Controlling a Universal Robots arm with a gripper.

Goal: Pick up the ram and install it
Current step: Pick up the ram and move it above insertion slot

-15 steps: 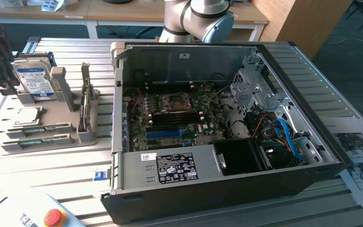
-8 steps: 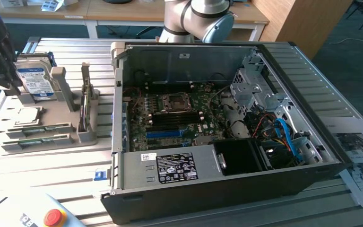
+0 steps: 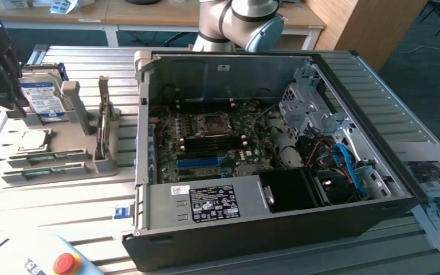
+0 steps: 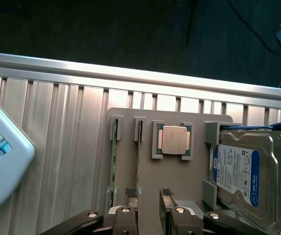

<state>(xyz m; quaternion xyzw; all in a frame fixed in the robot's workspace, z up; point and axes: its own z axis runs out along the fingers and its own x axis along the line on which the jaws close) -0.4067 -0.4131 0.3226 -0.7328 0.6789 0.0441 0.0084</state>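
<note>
Slatted metal table [image 3: 67, 206], open computer case [image 3: 204, 243] on it (office desks [image 3: 128, 15] behind). Gripper [image 4: 149, 196] spread wide, empty, above grey parts holder [image 4: 179, 176], near the ram [image 4: 112, 166].

You can make out "WD Blue" on the label of the hard drive [image 4: 243, 178]; print on the power supply sticker [image 3: 213, 204] is too small.

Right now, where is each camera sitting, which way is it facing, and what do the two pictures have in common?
Exterior view: off the arm, raised, looking down over the slatted table into the open computer case; the arm's joint shows beyond the case.
Wrist view: on the wrist, looking down onto the grey parts holder; the open jaws show.
Shared: the holder, with its hard drive and processor chip.
</note>
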